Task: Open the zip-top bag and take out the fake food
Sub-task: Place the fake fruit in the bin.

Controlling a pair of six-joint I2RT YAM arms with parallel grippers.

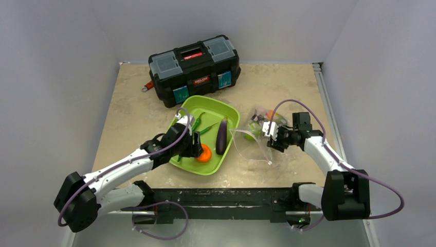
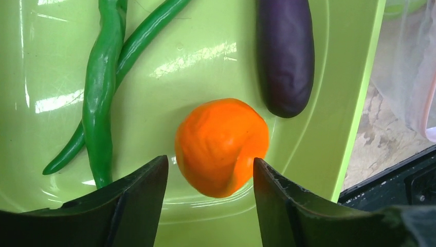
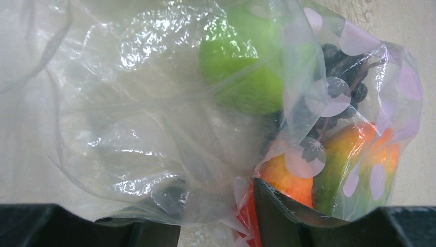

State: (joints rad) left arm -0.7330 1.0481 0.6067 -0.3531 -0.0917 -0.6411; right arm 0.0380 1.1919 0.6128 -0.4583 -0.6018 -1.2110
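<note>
The zip-top bag (image 1: 252,139) lies on the worktop (image 1: 139,113) just right of the lime-green tray (image 1: 226,105). Its limp mouth end sprawls toward the tray, and its filled end is bunched at the right claw (image 1: 270,135). Through the right wrist camera the bag (image 3: 128,118) is clear, crinkled and glossy, printed with pale pink dots that carry small flower shapes (image 3: 304,159). A green lime (image 3: 241,67), a cluster of dark berries (image 3: 344,77) and an orange-green mango (image 3: 349,164) press against the film. A sliver of something red (image 3: 248,221) shows low down.

The right claw (image 3: 216,211) has its jaws set apart with folds of plastic in the gap. Whether they pinch the film, I cannot tell.

In the left wrist view, part of the pink zip strip (image 2: 429,98) shows at the right edge, beyond the tray wall (image 2: 355,103).

Three kinds of fake food rest in the tray. They are a purple eggplant (image 1: 222,136), two green chili peppers (image 1: 201,125) and an orange (image 1: 204,153).

The left claw (image 1: 198,146) hangs over the tray's near end, released. Its jaws are spread on either side of the orange (image 2: 222,146), which sits on the tray floor.

A black toolbox (image 1: 194,69) stands at the far edge.
</note>
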